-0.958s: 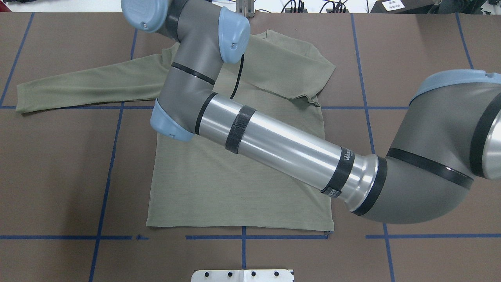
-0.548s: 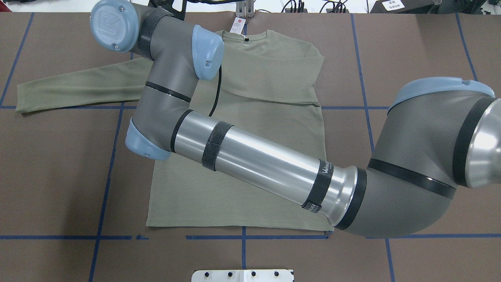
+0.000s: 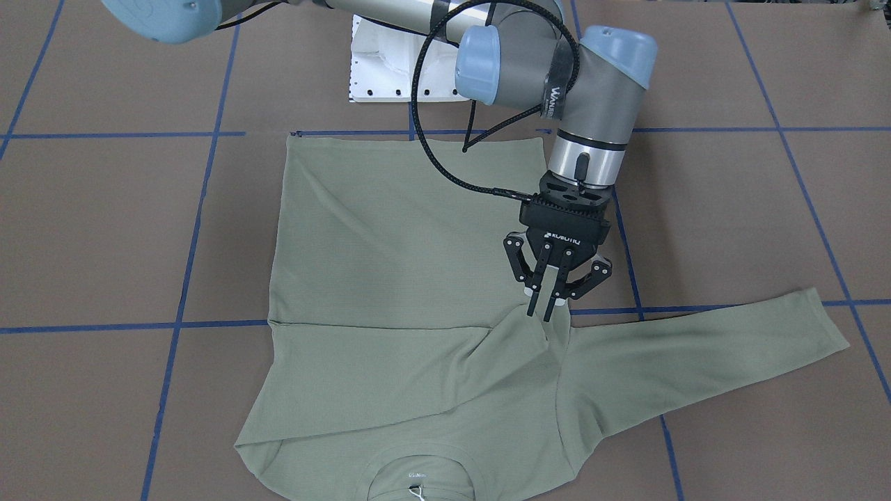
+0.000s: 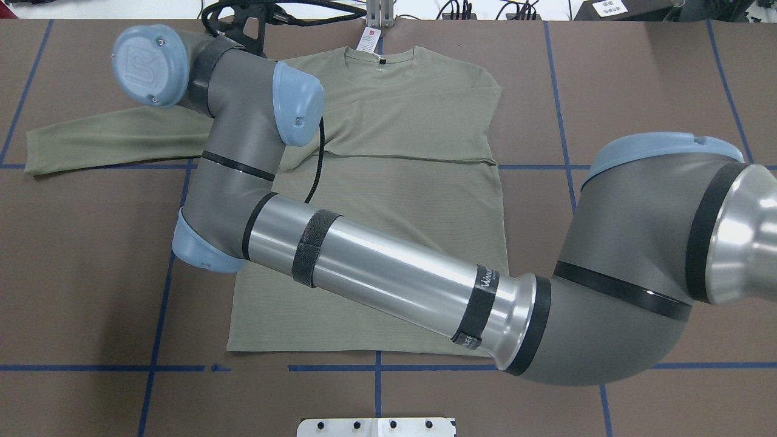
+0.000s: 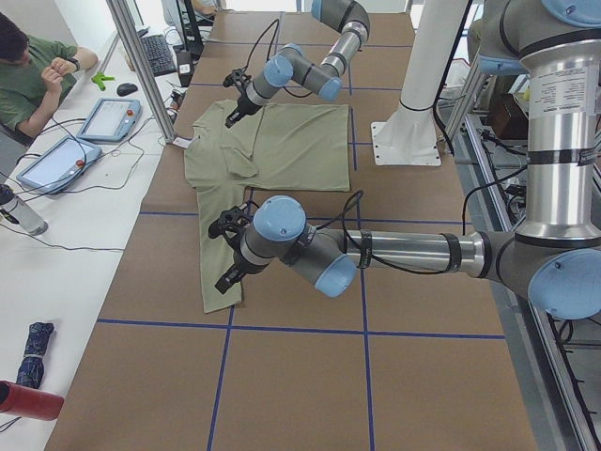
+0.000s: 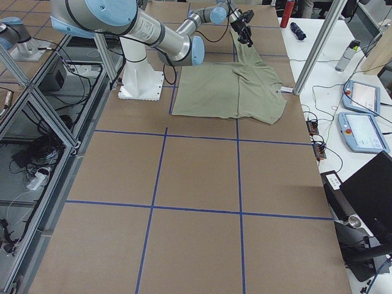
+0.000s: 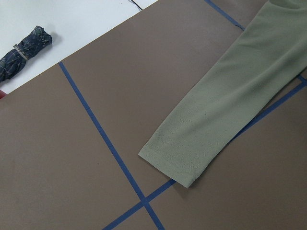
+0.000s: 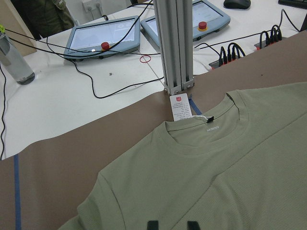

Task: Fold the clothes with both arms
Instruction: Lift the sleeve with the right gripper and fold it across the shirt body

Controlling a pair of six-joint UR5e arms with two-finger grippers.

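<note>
The sage-green shirt lies flat on the brown table, collar and white hang tag at the far edge. Its right sleeve is folded across the chest. My right arm reaches across the shirt, and the right gripper stands over the left shoulder. Its fingers are opening to let go of that sleeve's end, and the cloth tents up to them. The left sleeve is stretched out sideways. My left gripper hovers by its cuff and shows only in the exterior left view, so I cannot tell its state.
The white base plate sits at the near table edge. Beyond the far edge stands an aluminium post on a white bench with tablets, cables and a bottle. A person sits there. A rolled umbrella lies off the mat.
My right arm has swung left across the shirt, carrying the right sleeve over the chest. The collar and hang tag have come into view.
</note>
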